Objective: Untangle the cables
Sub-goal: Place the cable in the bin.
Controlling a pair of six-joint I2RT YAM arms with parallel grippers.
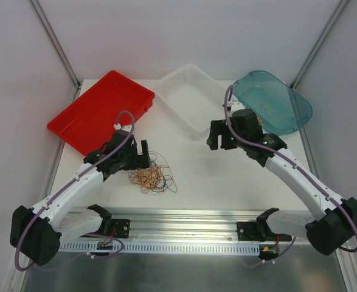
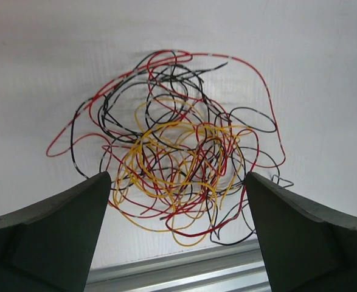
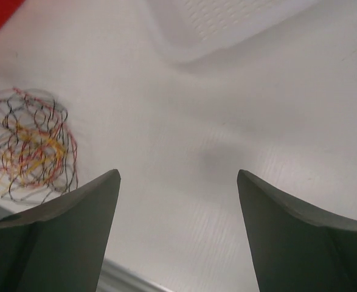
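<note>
Two arms work a white table (image 1: pixel 196 170) seen from overhead: the cables (image 1: pixel 152 176) lie in one red, yellow and black knot near the front edge, with the left gripper (image 1: pixel 143 153) just beside them and the right gripper (image 1: pixel 217 136) well apart, near a white basket (image 1: pixel 187 97). Left wrist: fingers (image 2: pixel 62 231) spread wide either side of the cables (image 2: pixel 178 152), holding nothing. Right wrist: fingers (image 3: pixel 300 231) parted over bare table, empty, the cables (image 3: pixel 29 146) off to one side

Red, yellow and black cables (image 2: pixel 178 170), white table (image 1: pixel 196 164).
</note>
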